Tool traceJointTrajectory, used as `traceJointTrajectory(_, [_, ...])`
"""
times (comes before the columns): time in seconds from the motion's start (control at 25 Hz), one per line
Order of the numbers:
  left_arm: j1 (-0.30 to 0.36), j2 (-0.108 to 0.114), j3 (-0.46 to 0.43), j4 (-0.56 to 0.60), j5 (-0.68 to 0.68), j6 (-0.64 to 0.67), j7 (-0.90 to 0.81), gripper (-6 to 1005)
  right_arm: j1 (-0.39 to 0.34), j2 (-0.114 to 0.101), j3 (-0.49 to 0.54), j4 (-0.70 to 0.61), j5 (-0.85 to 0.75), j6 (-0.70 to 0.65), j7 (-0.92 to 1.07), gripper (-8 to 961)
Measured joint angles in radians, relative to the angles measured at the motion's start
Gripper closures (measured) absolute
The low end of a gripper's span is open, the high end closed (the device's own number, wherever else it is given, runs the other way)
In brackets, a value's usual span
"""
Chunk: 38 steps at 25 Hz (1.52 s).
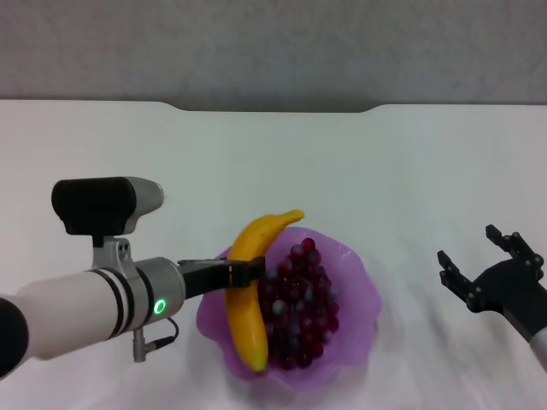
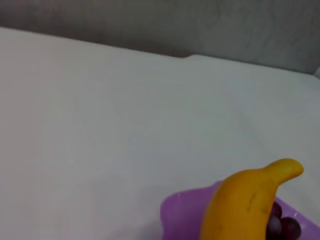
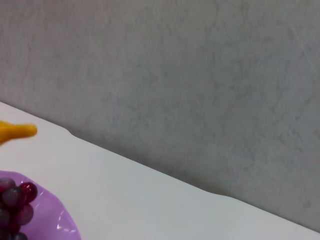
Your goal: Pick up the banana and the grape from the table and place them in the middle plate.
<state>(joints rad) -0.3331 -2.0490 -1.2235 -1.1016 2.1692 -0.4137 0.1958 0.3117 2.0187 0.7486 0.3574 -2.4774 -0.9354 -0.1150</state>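
The purple plate (image 1: pixel 355 282) with a wavy rim stands on the white table (image 1: pixel 359 162) at front centre. The bunch of dark red grapes (image 1: pixel 301 307) lies inside it. The yellow banana (image 1: pixel 244 299) is held above the plate's left side, its upper tip reaching over the rim. My left gripper (image 1: pixel 246 272) reaches in from the left, and its black fingers close across the banana's middle. The left wrist view shows the banana (image 2: pixel 245 205) over the plate's rim (image 2: pixel 180 212). My right gripper (image 1: pixel 481 254) is open and empty to the right of the plate.
The table's far edge has a shallow notch (image 1: pixel 273 108) in front of a grey wall (image 1: pixel 273 43). The right wrist view shows the plate's rim (image 3: pixel 50 215), some grapes (image 3: pixel 15 200) and the banana's tip (image 3: pixel 17 131).
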Motion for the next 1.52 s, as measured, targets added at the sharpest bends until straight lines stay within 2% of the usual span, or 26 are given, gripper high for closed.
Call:
traceJointTrajectory(0.32, [-0.041, -0.001, 0.078, 0.054, -0.014, 0.057, 0.002, 340, 0.000, 0.000, 0.000, 0.000, 0.000, 0.002, 0.000, 139])
traceJointTrajectory(0.84, [-0.022, 0.002, 0.104, 0.042, -0.003, 0.122, 0.007, 305, -0.001, 0.002, 0.000, 0.000, 0.000, 0.004, 0.000, 139])
traceJointTrajectory(0.92, [-0.004, 0.004, 0.098, 0.021, -0.001, 0.130, 0.028, 237, -0.003, 0.002, 0.000, 0.000, 0.000, 0.004, 0.000, 139])
traceJointTrajectory(1.0, [0.029, 0.005, 0.090, -0.011, -0.001, 0.150, 0.057, 170, -0.004, 0.002, 0.000, 0.000, 0.000, 0.003, 0.000, 139])
traceJointTrajectory(1.08, [0.093, 0.006, 0.067, -0.072, -0.001, 0.191, 0.117, 102, -0.007, 0.002, 0.000, 0.000, 0.000, 0.002, 0.000, 139])
traceJointTrajectory(1.24, [0.235, 0.007, 0.012, -0.205, -0.001, 0.271, 0.242, 102, -0.010, 0.001, 0.003, 0.000, 0.000, 0.001, 0.000, 139])
traceJointTrajectory(1.44, [0.401, 0.007, 0.041, -0.244, -0.002, 0.570, 0.402, 102, -0.015, 0.001, 0.007, 0.007, 0.000, -0.003, 0.006, 139])
traceJointTrajectory(1.52, [0.434, 0.007, 0.075, -0.217, 0.005, 0.711, 0.435, 102, -0.016, 0.001, 0.006, 0.017, 0.000, -0.004, 0.018, 139])
